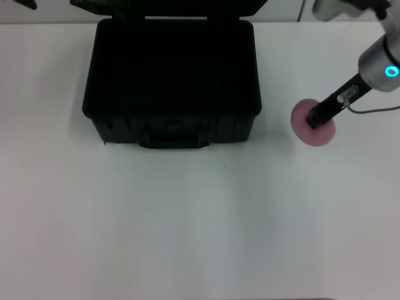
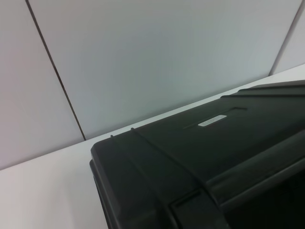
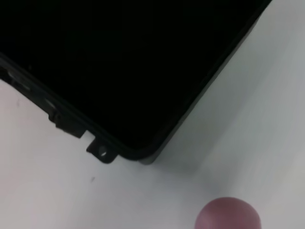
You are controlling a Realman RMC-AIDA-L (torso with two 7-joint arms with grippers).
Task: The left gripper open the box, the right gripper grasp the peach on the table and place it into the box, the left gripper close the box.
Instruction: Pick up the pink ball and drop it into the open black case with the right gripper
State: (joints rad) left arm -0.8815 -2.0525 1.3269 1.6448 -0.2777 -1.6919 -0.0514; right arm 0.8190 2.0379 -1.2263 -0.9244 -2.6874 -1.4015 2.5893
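1. Sitting on the white table (image 1: 187, 219), the box (image 1: 172, 81) stands open toward the far side, its lid (image 1: 169, 7) raised at the back edge and its dark inside exposed.
2. The peach (image 1: 312, 122) is above the table to the right of the box, apart from it, with bare tabletop between them; the right wrist view shows the peach (image 3: 228, 214) near the box's front corner (image 3: 138, 152).
3. The right gripper (image 1: 320, 115) reaches down over the peach from the right, its black tip lying across the top of the fruit; whether its fingers are released or clenched on the fruit cannot be told.
4. The left gripper (image 1: 22, 4) shows only as a dark tip at the far left corner of the head view, off to the left of the box; its fingers' state cannot be told.
5. A small white label (image 2: 212, 120) sits on the lid (image 2: 190, 143) in the left wrist view; no writing on it can be read.
6. The box is black hard plastic with ribbed sides, a front handle (image 1: 172, 134) and a small eyelet tab (image 3: 101, 152) by the rim; the peach is round, pale pink and matt. A pale panelled wall (image 2: 143, 57) with dark seams stands behind the table.
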